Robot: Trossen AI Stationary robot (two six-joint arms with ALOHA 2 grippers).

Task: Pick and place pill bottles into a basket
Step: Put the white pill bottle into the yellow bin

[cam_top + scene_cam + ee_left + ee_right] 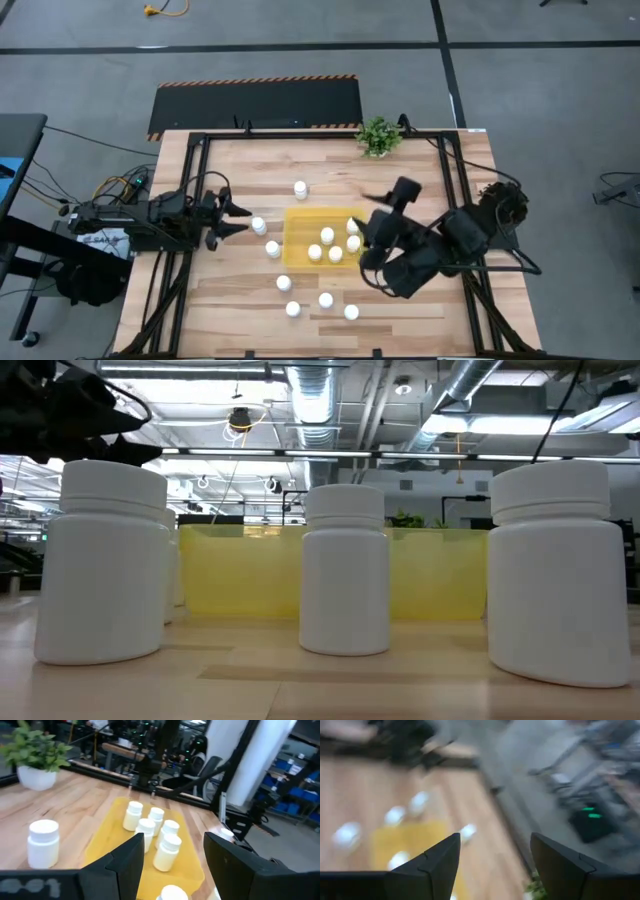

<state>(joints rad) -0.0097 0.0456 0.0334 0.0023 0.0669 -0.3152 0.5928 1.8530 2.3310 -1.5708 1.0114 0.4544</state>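
The yellow basket (296,240) lies mid-table with several white pill bottles (327,235) standing in it. More bottles stand on the wood around it: one on the far side (300,188), two by its left end (259,226), and several near the front edge (326,300). My left gripper (238,220) is held up and level at the left, open, pointing at the basket, with nothing between its fingers (131,862). My right gripper (380,200) is raised over the basket's right end, open and empty (492,865).
A small green potted plant (378,136) stands at the far edge, right of centre. Black frame rails (200,150) run along the table's sides. In the low view, three bottles (345,570) stand close in front of the basket wall (250,575).
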